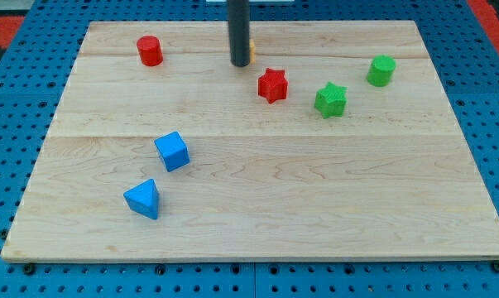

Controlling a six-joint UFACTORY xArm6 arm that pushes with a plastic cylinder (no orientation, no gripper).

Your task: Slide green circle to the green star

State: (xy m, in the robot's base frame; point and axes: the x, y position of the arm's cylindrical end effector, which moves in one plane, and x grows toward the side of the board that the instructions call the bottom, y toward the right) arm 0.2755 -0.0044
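- Camera view: your rod ends with my tip (pixel 240 64) near the board's top edge; there are no jaws on this rig, so nothing is spread or pinching, it only pushes.
- A sliver of yellow block (pixel 252 51) peeks out just beside the rod on the view's right (shape hidden).
- The green circle (pixel 381 70) sits well to the view's right of the tip; the green star (pixel 331 100) lies between, slightly lower.
- The red star (pixel 272 85) is just below-right of the tip: cut straight across and you'd likely knock it, or shove the green star away.
- Approach from the circle's far right side; an off-centre push could roll it past.
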